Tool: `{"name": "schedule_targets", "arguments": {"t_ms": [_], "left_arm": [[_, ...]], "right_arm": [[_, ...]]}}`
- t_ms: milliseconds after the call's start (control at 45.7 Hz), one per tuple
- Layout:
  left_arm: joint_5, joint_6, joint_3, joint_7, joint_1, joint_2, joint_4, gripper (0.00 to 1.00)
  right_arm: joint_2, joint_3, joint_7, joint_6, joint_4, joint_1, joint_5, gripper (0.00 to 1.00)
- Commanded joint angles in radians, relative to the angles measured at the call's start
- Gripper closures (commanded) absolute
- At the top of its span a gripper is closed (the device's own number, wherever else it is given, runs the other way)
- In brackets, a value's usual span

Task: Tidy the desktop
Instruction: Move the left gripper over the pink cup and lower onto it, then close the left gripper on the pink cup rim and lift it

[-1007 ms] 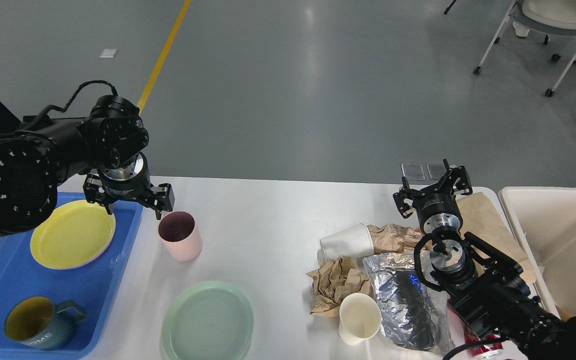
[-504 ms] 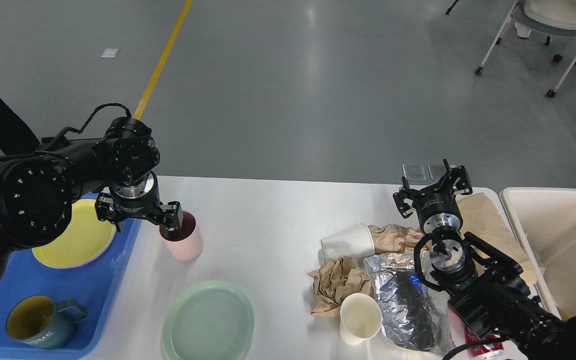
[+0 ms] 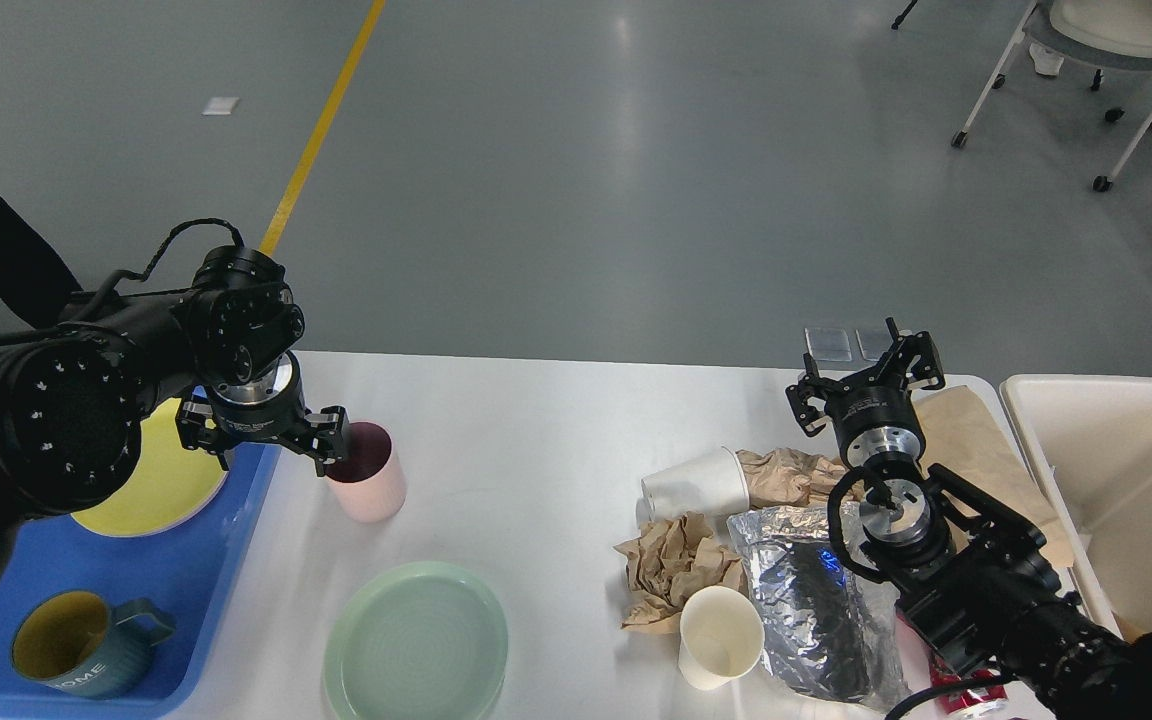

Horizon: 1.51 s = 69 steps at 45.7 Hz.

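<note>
table: white top with rounded corners, filling the lower part of the head view; crockery lies on its left side, rubbish on its right.
cream bin: just off the table's right edge, open and largely bare inside.
blue tray: on the table's left end, holding a yellow plate and a dark mug.
rubbish heap: a foil bag, crumpled brown paper, a tipped paper cup and an upright paper cup, all close together right of centre.
green plate: on the bare table near the front edge, just right of the tray.
pink cup: upright, between tray and table centre.
left gripper: above the tray's right edge, fingers apart; one fingertip sits at the pink cup's near rim, the other over the tray, so the cup is not between them.
right gripper: raised above the brown paper, fingers apart, holding nothing.
step in hand: likely lining up on the pink cup to put it in the tray.
next move: shift right until the fingers straddle the cup wall, then close gently, since a nudge at the rim could tip it.
</note>
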Motion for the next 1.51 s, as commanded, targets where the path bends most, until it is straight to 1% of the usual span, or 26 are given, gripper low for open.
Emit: {"name": "schedule_targets", "arguments": {"t_ms": [0,263,372,679,854,1007,1117,1292,1423,1489], "left_arm": [[0.0,0.0,-0.001,-0.001,-0.008,0.002,0.002,0.03],[0.0,0.0,-0.002,-0.001,0.009,-0.008,0.034,0.03],[0.0,0.0,-0.025,0.0,0.024,-0.018,0.054,0.04],[0.0,0.0,-0.034,-0.001,0.044,-0.028,0.058,0.04],[-0.002,0.041,-0.042,0.0,0.045,-0.031,0.058,0.09],[-0.002,0.061,-0.047,0.002,0.061,-0.031,0.061,0.2],[-0.008,0.058,-0.051,0.011,0.065,-0.031,0.061,0.3],[-0.009,0.061,-0.102,0.071,0.079,-0.028,0.061,0.39],[-0.011,0.062,-0.142,0.117,0.085,-0.026,0.061,0.53],[-0.011,0.064,-0.152,0.129,0.09,-0.023,0.063,0.57]], "right_arm": [[0.0,0.0,0.0,0.0,0.0,0.0,0.001,0.0],[0.0,0.0,0.0,0.0,0.0,0.0,0.0,0.0],[0.0,0.0,0.0,0.0,0.0,0.0,0.0,0.0],[0.0,0.0,0.0,0.0,0.0,0.0,0.0,0.0],[0.0,0.0,0.0,0.0,0.0,0.0,0.0,0.0],[0.0,0.0,0.0,0.0,0.0,0.0,0.0,0.0],[0.0,0.0,0.0,0.0,0.0,0.0,0.001,0.0],[0.0,0.0,0.0,0.0,0.0,0.0,0.0,0.0],[0.0,0.0,0.0,0.0,0.0,0.0,0.0,0.0],[0.0,0.0,0.0,0.0,0.0,0.0,0.0,0.0]]}}
